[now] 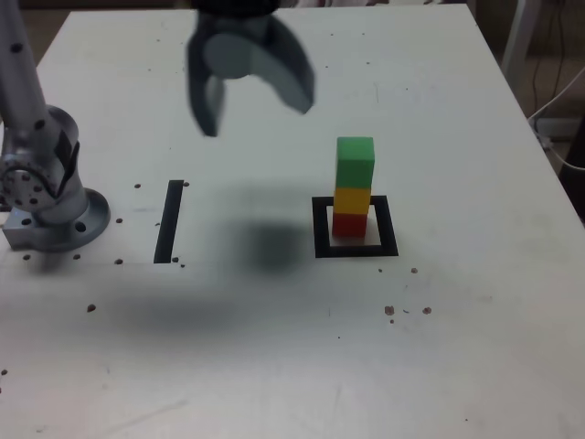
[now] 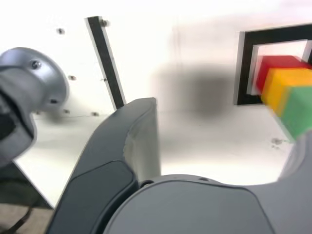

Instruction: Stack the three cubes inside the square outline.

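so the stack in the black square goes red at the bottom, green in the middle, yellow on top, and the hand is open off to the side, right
Not quite. The exterior view shows the red block at the bottom, the yellow block in the middle and the green block on top. The rest holds: they stand in the black square, and the hand is open, off to the side.

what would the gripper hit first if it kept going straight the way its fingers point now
Probably bare table. The open gripper hangs with its fingers pointing down, roughly above its shadow between the black strip and the square outline. The cube stack looks off to the side, though depth is unclear.
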Tool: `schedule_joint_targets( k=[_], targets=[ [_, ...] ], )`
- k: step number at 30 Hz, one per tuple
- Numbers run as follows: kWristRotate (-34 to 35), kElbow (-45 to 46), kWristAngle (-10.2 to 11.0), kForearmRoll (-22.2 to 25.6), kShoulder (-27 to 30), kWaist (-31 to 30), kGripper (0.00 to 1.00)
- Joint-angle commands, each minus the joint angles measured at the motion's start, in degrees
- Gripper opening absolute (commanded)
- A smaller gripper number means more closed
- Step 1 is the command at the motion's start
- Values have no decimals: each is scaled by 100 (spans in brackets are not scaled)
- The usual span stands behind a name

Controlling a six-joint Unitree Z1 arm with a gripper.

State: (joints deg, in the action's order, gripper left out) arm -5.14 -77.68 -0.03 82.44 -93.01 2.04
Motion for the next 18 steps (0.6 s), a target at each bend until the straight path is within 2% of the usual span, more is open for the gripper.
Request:
schedule_joint_targets(
  k=[1,8,12,18],
  targets=[
    [13,511,62,-124,250,-2,99],
    [13,1717,138,-761,642,-2,99],
    [14,2370,55,-1191,785,4,99],
    [14,2925,-123,-1545,893,9,99]
  ],
)
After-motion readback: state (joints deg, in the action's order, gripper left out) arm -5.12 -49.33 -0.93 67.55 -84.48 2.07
